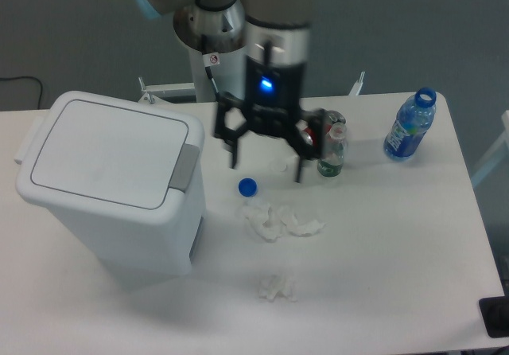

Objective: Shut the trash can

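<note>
The trash can is a big white bin on the left of the table, its flat lid down and its grey latch tab on the right rim. My gripper hangs to the right of the bin, well clear of it, above the table near the blue bottle cap. Its two black fingers are spread wide apart, open, with nothing between them.
A blue cap and crumpled tissues lie right of the bin, another tissue nearer the front. A red can and small clear bottle are behind the gripper. A blue bottle is at the far right.
</note>
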Controlling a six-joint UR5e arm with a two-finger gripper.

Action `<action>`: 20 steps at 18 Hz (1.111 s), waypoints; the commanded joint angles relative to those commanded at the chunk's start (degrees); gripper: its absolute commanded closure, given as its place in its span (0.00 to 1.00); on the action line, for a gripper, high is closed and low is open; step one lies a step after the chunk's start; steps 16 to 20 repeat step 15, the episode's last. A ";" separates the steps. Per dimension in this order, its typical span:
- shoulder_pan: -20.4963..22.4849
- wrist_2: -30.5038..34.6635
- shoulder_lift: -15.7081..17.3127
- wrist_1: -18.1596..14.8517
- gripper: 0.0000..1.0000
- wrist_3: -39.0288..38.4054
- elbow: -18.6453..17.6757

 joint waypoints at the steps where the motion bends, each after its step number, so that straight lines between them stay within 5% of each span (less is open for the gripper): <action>1: -0.17 3.16 -1.49 0.09 0.00 3.34 0.00; 5: -0.96 13.62 -9.67 0.17 0.00 11.96 0.35; 10: -0.88 15.05 -14.33 1.05 0.00 17.00 2.63; 20: -1.05 14.97 -14.96 1.32 0.00 17.00 2.90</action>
